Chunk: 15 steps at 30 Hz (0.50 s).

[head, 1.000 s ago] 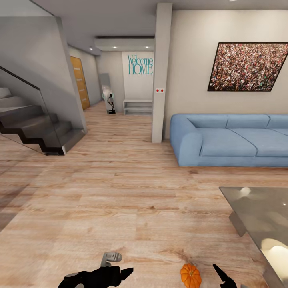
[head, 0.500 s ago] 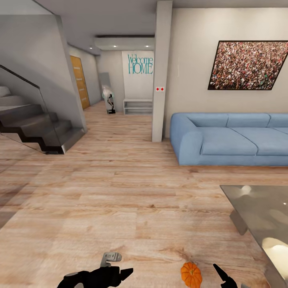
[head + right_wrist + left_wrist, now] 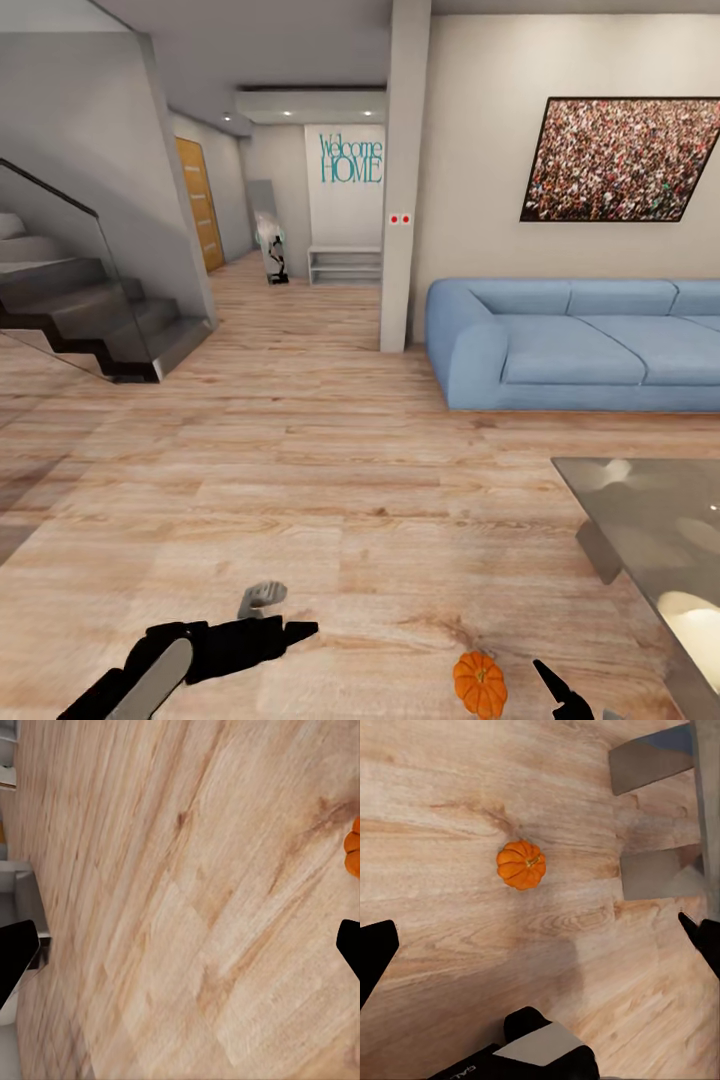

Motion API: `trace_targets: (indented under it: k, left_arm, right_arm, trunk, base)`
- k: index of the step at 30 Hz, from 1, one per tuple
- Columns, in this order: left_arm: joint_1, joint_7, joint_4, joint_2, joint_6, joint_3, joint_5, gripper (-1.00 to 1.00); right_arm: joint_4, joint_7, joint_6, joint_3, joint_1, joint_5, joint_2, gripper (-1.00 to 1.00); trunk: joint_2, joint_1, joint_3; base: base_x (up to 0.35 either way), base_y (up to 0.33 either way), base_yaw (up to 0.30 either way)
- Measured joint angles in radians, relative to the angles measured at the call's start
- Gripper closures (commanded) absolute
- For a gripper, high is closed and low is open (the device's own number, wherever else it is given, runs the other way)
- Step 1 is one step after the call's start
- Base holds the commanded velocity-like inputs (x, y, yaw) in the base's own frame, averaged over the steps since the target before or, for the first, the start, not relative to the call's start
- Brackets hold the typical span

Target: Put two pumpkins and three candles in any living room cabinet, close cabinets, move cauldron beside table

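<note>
While the robot stands in the living room, one pumpkin (image 3: 479, 683) lies on the wooden floor (image 3: 330, 480) close in front of it, between the two arms and just beside the corner of the glass counter (image 3: 650, 530). The left gripper (image 3: 285, 632) hangs low over the floor, a little to the left of the pumpkin, and its wrist view looks straight down on the pumpkin (image 3: 520, 864), with the two dark fingers (image 3: 375, 954) spread wide to both edges of that picture, so they are released and hold nothing. The right gripper (image 3: 556, 688) is near the pumpkin on the other side; its wrist view also has one dark finger at each edge with bare floor between, so it is released too, and a bit of orange is seen at the border. The step in hand seems to be the picking of this pumpkin, at its beginning. The next move probably calls for lowering one gripper until the fingers stand on both sides of the ribbed body, then clenching gently, because a round pumpkin can roll away. A blue sofa (image 3: 570, 345) and the stairs (image 3: 80, 320) are well apart from it.
</note>
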Motion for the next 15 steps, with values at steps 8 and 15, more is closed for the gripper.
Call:
trace_targets:
  k: [8, 15]
  left_arm:
    - [-0.173, 0.035, 0.213, -0.058, 0.082, 0.160, -0.009, -1.00]
    - [-0.244, 0.040, 0.337, -0.086, 0.012, 0.167, -0.010, -1.00]
  right_arm:
    - [0.000, -0.001, -0.001, 0.001, 0.000, 0.000, 0.001, -1.00]
    - [0.000, -0.001, -0.002, 0.001, 0.000, 0.000, 0.005, -1.00]
  trunk:
    - [-0.056, 0.031, -0.025]
    - [-0.105, 0.058, -0.047]
  base:
    - [0.000, 0.000, 0.000]
    - [0.000, 0.000, 0.000]
